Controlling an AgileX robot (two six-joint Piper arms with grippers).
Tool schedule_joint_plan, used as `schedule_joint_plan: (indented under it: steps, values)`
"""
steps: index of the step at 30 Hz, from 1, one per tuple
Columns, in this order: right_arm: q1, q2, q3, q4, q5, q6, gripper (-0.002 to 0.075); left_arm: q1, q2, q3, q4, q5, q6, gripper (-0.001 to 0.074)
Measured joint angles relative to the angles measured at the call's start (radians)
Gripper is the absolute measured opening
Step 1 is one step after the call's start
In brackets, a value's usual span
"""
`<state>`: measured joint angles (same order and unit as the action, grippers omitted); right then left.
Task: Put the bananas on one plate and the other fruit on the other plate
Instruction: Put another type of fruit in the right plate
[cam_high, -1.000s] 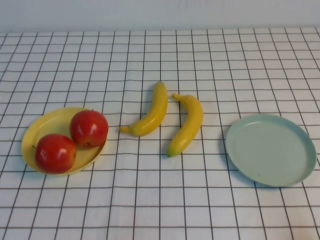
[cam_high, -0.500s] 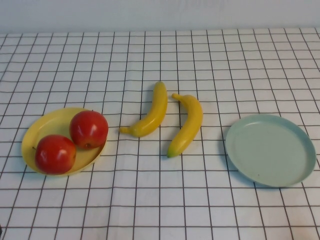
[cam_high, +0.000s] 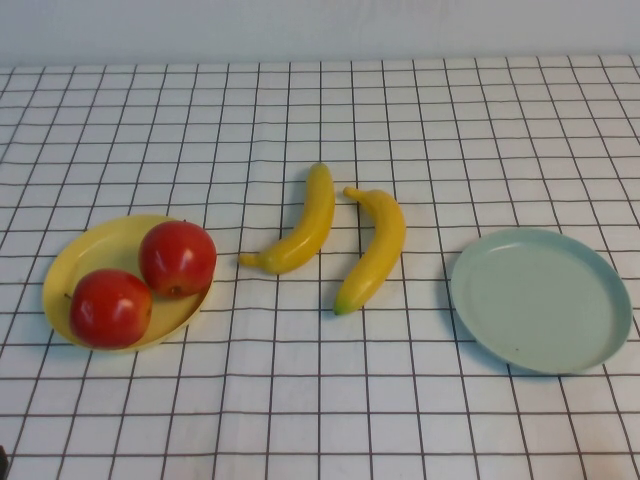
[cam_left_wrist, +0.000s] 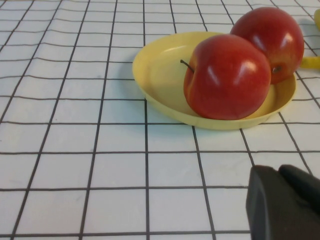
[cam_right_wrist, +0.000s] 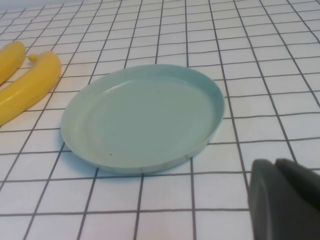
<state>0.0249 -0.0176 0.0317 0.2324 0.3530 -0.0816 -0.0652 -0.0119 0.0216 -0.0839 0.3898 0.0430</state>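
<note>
Two red apples (cam_high: 178, 257) (cam_high: 110, 306) lie in the yellow plate (cam_high: 95, 245) at the left. Two yellow bananas (cam_high: 300, 225) (cam_high: 375, 250) lie side by side on the cloth in the middle. The pale blue-green plate (cam_high: 540, 300) stands empty at the right. My left gripper (cam_left_wrist: 278, 170) is shut and empty, low over the cloth, on the near side of the yellow plate (cam_left_wrist: 160, 65) and apart from its apples (cam_left_wrist: 227, 75). My right gripper (cam_right_wrist: 274, 164) is shut and empty, just short of the blue-green plate (cam_right_wrist: 142, 115). Both bananas (cam_right_wrist: 30, 85) lie to the left of it.
A white cloth with a black grid (cam_high: 320, 400) covers the whole table. A pale wall runs along the far edge. A dark sliver (cam_high: 2, 462) shows at the bottom left corner of the high view.
The dark sliver at the high view's bottom left corner has come into sight. Fruit and plates have not moved.
</note>
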Motion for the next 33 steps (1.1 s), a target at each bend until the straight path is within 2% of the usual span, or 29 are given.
schedule_joint_plan:
  steps: [12, 15, 19, 21, 23, 28, 33]
  values:
    - [0.0, 0.0, 0.0, 0.029, -0.008, 0.002, -0.0017, 0.0, 0.0, 0.0, 0.0, 0.0, 0.002, -0.0003]
    - [0.0, 0.0, 0.0, 0.25, -0.072, 0.059, -0.0017, 0.0, 0.0, 0.0, 0.0, 0.0, 0.002, -0.0003]
    - [0.0, 0.0, 0.0, 0.887, -0.15, 0.154, -0.0017, 0.0, 0.0, 0.0, 0.0, 0.0, 0.002, -0.0003]
    - [0.0, 0.0, 0.0, 1.103, -0.186, 0.163, -0.0017, 0.0, 0.0, 0.0, 0.0, 0.0, 0.002, -0.0003]
    - [0.0, 0.0, 0.0, 1.186, -0.251, 0.138, -0.0017, 0.0, 0.0, 0.0, 0.0, 0.0, 0.002, -0.0003]
    - [0.0, 0.0, 0.0, 1.255, -0.388, 0.011, -0.0017, 0.0, 0.0, 0.0, 0.0, 0.0, 0.002, -0.0003]
    - [0.0, 0.0, 0.0, 1.24, -0.328, -0.056, -0.0016, 0.0, 0.0, 0.0, 0.0, 0.0, 0.002, -0.0003]
